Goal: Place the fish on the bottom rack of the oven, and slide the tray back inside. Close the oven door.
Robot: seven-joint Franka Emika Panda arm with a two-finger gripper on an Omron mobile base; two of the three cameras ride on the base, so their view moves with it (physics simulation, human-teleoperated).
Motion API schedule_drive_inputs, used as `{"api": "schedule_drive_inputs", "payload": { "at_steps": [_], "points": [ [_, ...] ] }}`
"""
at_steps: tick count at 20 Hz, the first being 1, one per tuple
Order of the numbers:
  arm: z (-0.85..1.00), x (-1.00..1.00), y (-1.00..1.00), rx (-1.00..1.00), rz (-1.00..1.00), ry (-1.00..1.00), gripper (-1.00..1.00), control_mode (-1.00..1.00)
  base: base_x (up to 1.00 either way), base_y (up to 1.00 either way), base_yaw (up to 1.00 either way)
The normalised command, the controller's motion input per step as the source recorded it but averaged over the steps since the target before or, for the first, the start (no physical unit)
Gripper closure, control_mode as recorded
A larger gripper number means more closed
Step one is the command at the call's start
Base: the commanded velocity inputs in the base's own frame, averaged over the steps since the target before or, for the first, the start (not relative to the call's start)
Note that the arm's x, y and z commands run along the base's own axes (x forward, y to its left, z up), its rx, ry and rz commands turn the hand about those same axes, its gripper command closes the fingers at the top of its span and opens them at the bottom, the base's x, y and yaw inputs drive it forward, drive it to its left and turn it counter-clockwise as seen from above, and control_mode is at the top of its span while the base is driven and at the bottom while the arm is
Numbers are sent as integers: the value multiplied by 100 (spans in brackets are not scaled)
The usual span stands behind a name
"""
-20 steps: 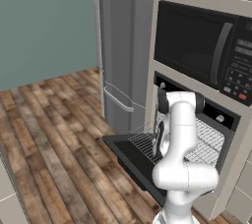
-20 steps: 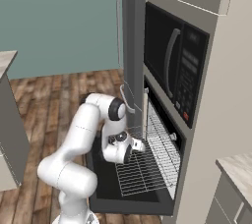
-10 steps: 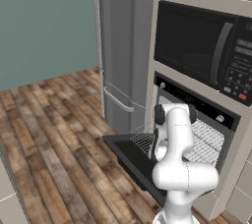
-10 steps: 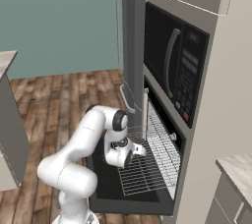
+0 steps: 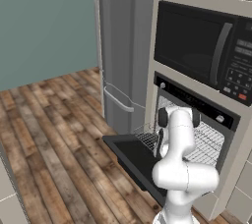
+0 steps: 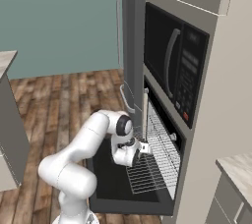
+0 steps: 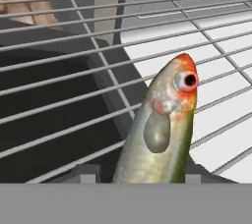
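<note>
We see the white arm's two-finger gripper [image 6: 142, 148] low over the silver wire-grid bottom rack [image 6: 147, 171], which is pulled out of the large black built-in oven [image 6: 170, 134] above the broad flat black oven door [image 6: 110, 179], which is folded down flat. In the hand view the greenish-silver fish [image 7: 160, 132] with an orange-red snout and a round dark eye lies on the rack's thin bars [image 7: 59, 98], its head pointing away from the hand and its tail end between the two dark fingertips [image 7: 86, 174]. We cannot tell whether the fingers press on the fish or stand just off it. In the left base view the arm hides the hand; the rack [image 5: 147, 138] juts out past the oven [image 5: 197, 107] over the door [image 5: 133, 156]. Above the oven sits a black microwave [image 5: 202, 46] with a curved grey handle, and to its left a tall grey refrigerator [image 5: 123, 46].
</note>
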Motion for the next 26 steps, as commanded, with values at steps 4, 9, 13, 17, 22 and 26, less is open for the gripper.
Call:
{"api": "schedule_drive_inputs", "payload": {
  "at_steps": [4, 9, 13, 17, 22, 26],
  "points": [
    [12, -38, 0, 0, 5, 0, -100, -100, 0, 0, 0],
    [38, -35, 13, 0, 2, 0, -100, -100, 0, 0, 0],
    [68, -24, 34, -4, 0, 0, -100, -100, 0, 0, 0],
    [64, -31, 44, -5, 0, 0, -100, -100, 0, 0, 0],
    [24, -55, 66, -4, -7, 3, -100, -100, 0, 0, 0],
    [41, -55, 50, 0, -26, -1, -100, -100, 0, 0, 0]
  ]
}}
